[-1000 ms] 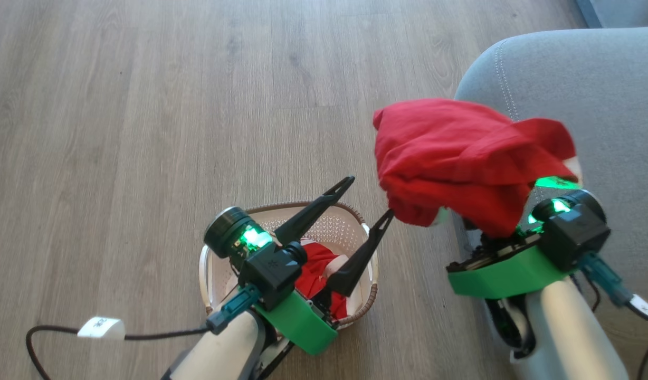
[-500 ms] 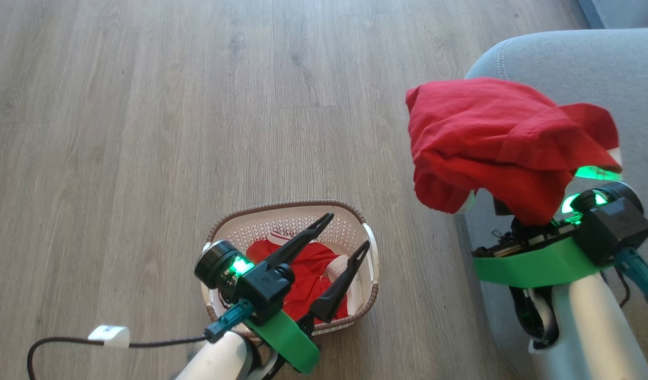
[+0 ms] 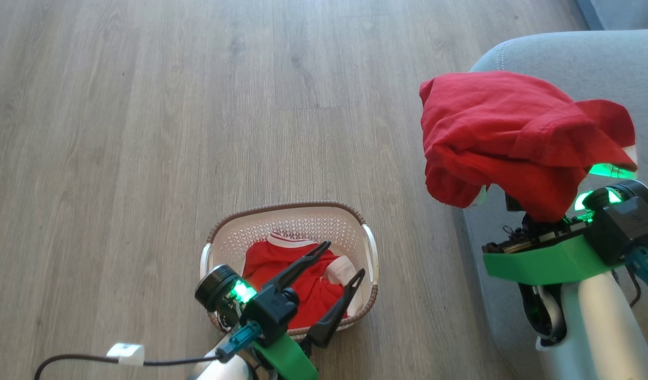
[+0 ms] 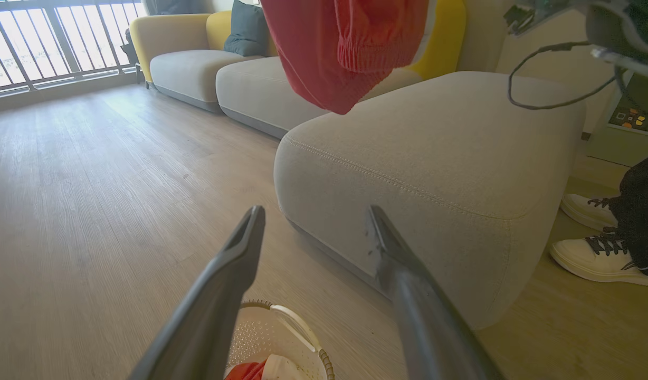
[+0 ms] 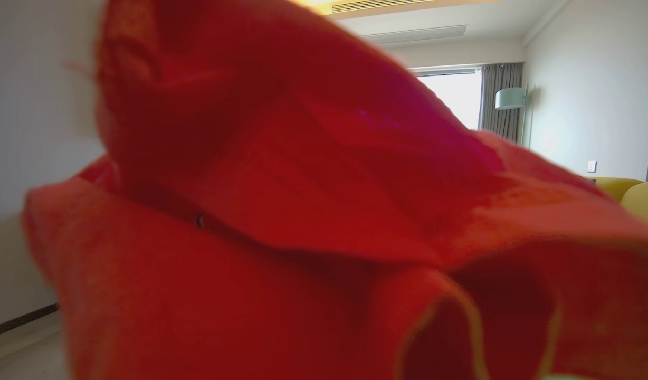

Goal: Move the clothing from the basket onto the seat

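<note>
Two red garments (image 3: pixel 503 121), one basket (image 3: pixel 287 205)

A floor (image 3: pixel 144 132) of pale grey-brown wood-look planks is laid under everything. A small cream basket (image 3: pixel 287 205) with a brown rim is set on it, near the rounded corner of a large grey seat (image 3: pixel 567 53), which is also stood on the planks. Further sofas (image 4: pixel 197 68) and a person's white shoes (image 4: pixel 593 258) are seen on the same floor.

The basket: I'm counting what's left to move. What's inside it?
A red garment with white collar and cuff lies in the basket. The open left gripper covers its lower part; anything underneath is hidden.
</note>
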Controlling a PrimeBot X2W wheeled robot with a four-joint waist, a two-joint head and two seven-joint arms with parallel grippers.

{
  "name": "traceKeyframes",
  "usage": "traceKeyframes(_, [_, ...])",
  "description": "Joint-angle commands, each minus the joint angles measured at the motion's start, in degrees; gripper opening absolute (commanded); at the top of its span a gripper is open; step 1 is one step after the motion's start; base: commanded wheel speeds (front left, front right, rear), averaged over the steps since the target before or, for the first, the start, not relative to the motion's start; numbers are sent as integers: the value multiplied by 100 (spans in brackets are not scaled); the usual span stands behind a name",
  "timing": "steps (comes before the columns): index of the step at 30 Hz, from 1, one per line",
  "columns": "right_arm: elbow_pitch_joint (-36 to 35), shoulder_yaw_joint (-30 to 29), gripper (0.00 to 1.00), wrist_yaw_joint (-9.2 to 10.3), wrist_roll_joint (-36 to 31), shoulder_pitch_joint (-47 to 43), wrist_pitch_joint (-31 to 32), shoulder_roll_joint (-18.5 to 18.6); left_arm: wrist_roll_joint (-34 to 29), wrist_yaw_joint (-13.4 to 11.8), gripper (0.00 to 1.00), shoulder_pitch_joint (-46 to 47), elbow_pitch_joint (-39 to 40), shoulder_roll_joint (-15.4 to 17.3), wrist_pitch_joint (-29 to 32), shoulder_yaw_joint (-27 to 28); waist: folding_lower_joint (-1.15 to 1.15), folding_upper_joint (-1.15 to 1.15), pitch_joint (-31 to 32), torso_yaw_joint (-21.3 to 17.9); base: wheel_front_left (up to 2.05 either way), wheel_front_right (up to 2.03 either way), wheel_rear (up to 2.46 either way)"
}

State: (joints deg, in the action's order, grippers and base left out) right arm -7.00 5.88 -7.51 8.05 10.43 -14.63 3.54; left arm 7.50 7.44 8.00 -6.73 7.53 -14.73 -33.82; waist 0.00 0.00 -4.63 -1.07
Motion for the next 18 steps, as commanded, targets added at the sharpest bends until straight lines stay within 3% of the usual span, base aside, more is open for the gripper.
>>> traceKeyframes(1, [-226,98,0,2,-31,183,-37,-66,-11,4,100,125,155,3,-27,170,0,0,6,-11,0,0,0])
traceKeyframes(9, [-212,39,0,2,-24,158,-37,-66,-119,4,100,35,-39,174,-27,-220,0,0,51,-68,0,0,0])
traceKeyframes(18, [-198,29,0,2,-27,135,-37,-66,-49,4,100,-66,-141,103,-27,-170,0,0,97,-108,0,0,0])
